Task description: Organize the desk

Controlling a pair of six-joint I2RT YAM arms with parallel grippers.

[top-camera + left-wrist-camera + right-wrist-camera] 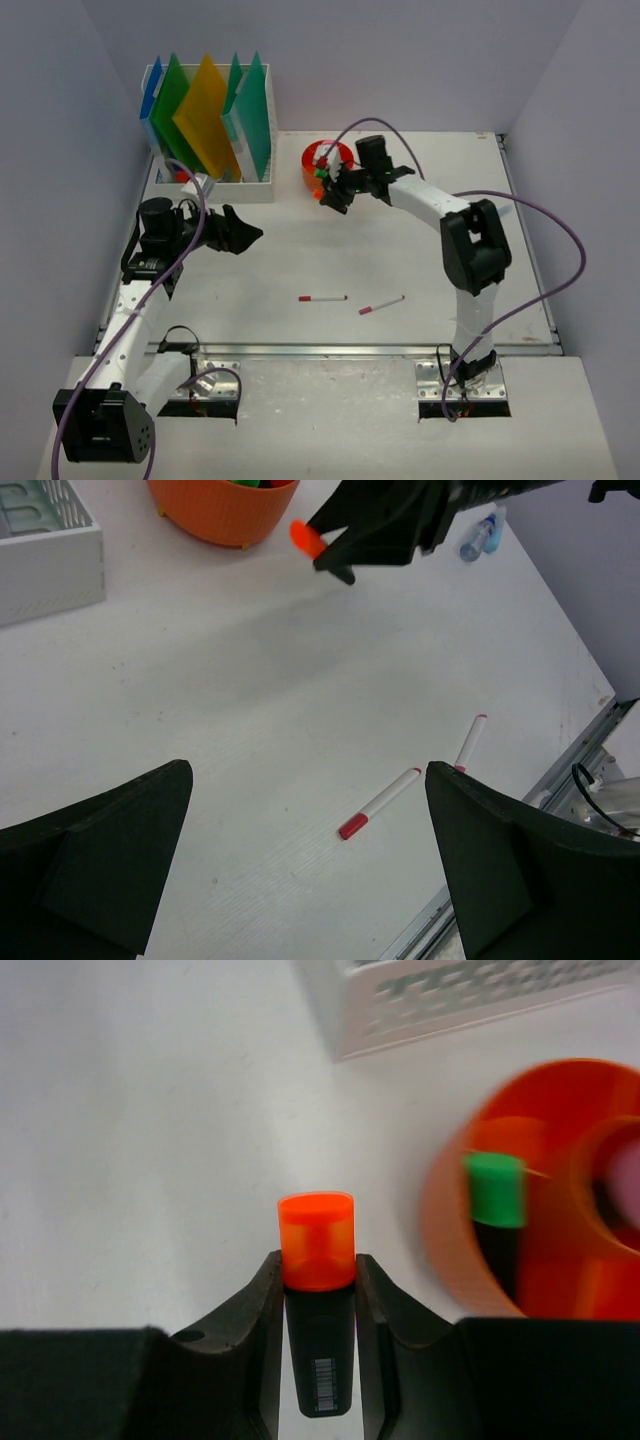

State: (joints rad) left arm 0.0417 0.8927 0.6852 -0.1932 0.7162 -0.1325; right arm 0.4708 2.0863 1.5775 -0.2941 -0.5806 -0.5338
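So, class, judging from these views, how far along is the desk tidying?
Done: folders stand in the file rack, a green-capped highlighter in the orange cup. In hand: the right gripper holds an orange-capped highlighter beside that cup. Left: one red-capped marker and a second marker lie on the desk; the left gripper is open, empty.

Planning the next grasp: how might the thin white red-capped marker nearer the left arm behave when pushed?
The thin white red-capped marker looks round and lies flat on the smooth white desk, so a sideways push would probably roll it. It appears rigid and light, so it should lift without bending.
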